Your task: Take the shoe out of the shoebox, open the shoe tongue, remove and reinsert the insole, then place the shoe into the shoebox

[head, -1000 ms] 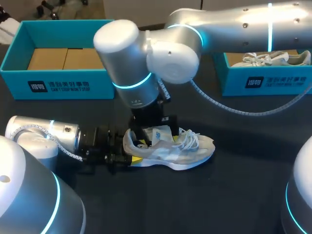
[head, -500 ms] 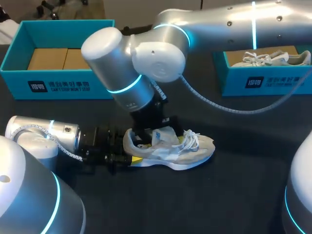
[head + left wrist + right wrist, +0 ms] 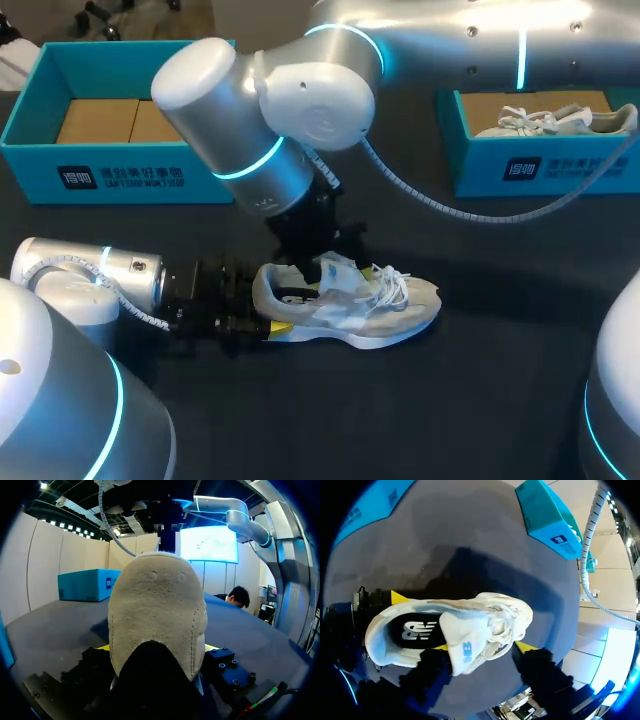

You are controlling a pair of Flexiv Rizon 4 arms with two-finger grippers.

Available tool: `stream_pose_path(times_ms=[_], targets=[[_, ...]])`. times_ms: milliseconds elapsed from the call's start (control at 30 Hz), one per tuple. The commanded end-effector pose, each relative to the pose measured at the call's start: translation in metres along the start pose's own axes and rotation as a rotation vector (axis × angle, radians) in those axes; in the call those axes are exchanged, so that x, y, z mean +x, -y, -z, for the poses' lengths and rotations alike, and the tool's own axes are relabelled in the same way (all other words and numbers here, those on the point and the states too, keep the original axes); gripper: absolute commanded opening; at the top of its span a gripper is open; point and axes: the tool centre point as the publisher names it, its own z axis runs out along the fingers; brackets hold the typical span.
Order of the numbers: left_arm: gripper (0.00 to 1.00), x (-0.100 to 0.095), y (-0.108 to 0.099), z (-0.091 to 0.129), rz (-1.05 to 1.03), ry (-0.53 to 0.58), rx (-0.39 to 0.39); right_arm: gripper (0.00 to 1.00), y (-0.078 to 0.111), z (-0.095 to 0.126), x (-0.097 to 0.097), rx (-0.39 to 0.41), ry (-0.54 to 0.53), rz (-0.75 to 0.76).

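**Left pincer** [image 3: 157, 650]: pressed against the heel of the shoe [image 3: 350, 305] from two sides, pinching it. In the left wrist view the heel fills the space between the fingers, with a strip of yellow tip showing on either side. The toe points straight away from this pincer.

**Right pincer** [image 3: 480, 646]: spread. Its two yellow tips stand well apart and hang above the middle of the shoe. The tongue [image 3: 462, 642] lies below and between them, folded up and out of the opening. Whether either tip touches the tongue cannot be told.

**Shoe**: stands on its sole on the table [image 3: 480, 400], outside both boxes. Its opening faces up toward the right pincer.

**Insole** [image 3: 415, 630]: dark, seated inside the shoe. It shows through the opening between the tongue and the heel, on the left pincer's side of the right pincer.

**Laces** [image 3: 505, 625]: loose, bunched over the forefoot on the toe side of the right pincer.

**Box** [image 3: 120, 175]: teal, lined with cardboard. It stands beyond the right pincer, well apart from the shoe.

**Second box** [image 3: 540, 165]: teal, well ahead of the left pincer and past the toe. A second shoe [image 3: 555, 120] lies in it.
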Motion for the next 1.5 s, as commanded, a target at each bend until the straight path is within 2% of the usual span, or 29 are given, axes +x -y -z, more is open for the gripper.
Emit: stream_pose_path(times_ms=[33, 267, 700, 867, 1100, 1200, 1500], targets=[[0.00, 0.000, -0.001, 0.000, 0.000, 0.002, 0.000, 0.02, 0.007, 0.001, -0.005, -0.016, -0.016, -0.341], [0.00, 0.000, -0.001, 0.000, 0.000, 0.002, 0.000, 0.00, 0.005, -0.003, -0.012, -0.017, -0.051, -0.329], [0.00, 0.000, -0.001, 0.000, 0.000, 0.002, 0.000, 0.00, 0.003, -0.017, -0.047, -0.045, -0.124, -0.345], [0.00, 0.000, -0.001, 0.000, 0.000, 0.002, 0.000, 0.00, 0.002, -0.024, -0.053, -0.046, -0.125, -0.352], [0.00, 0.000, -0.001, 0.000, 0.000, 0.002, 0.000, 0.00, 0.002, -0.040, -0.065, -0.041, -0.131, -0.364], [0.00, 0.000, -0.001, 0.000, 0.000, 0.002, 0.000, 0.00, 0.001, -0.044, -0.063, -0.037, -0.142, -0.368], [0.00, 0.000, -0.001, 0.000, 0.000, 0.002, 0.000, 0.00, 0.001, -0.075, -0.065, -0.012, -0.176, -0.388]])
